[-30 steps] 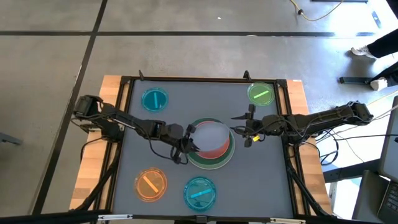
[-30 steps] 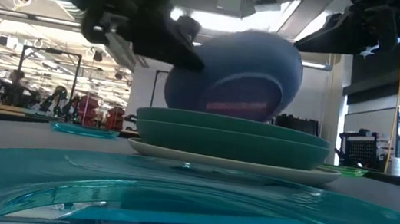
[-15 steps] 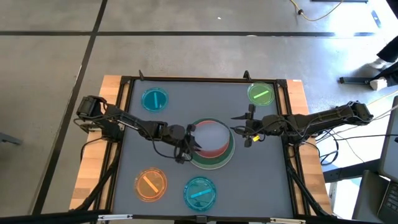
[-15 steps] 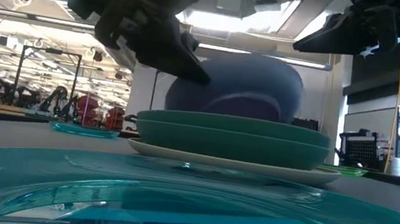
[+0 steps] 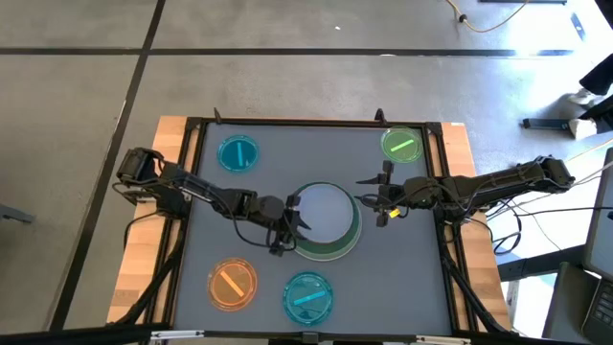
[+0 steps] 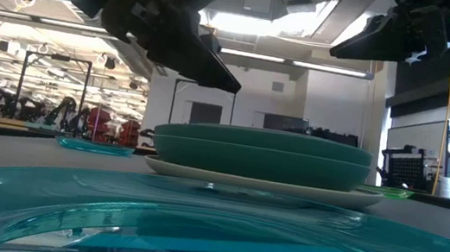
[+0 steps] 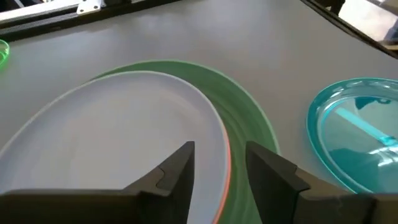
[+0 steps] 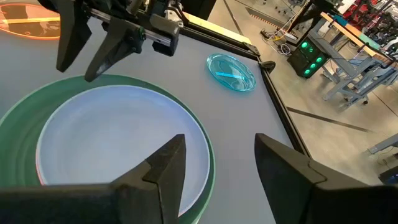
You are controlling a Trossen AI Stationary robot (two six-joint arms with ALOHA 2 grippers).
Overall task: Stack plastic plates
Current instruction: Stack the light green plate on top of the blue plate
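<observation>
A grey worktop (image 5: 206,235) in a dark frame sits on a concrete floor, with a workshop hall visible beyond it in the low view.

At the worktop's centre lies the stack of plates. The big green plate (image 5: 352,237) rests on a cream plate (image 6: 201,173) whose rim shows just under it. On the green one lies a pink plate (image 7: 227,163), only a thin edge of it showing, and flat on top lies the lavender plate (image 5: 323,215).

Four small see-through plates lie well apart from the stack: a blue plate (image 5: 238,154) at about 10 o'clock, a light green plate (image 5: 401,145) at about 1 o'clock, an orange plate (image 5: 231,283) at about 8 o'clock and a teal plate (image 5: 307,296) at about 6 o'clock.

The left pincer (image 5: 290,218) hangs at the stack's 9 o'clock edge, its fingers (image 7: 177,171) spread apart above the lavender rim, holding nothing. The right pincer (image 5: 373,202) hovers at the stack's 3 o'clock side, just off the rim, fingers (image 8: 165,163) likewise parted and empty.
</observation>
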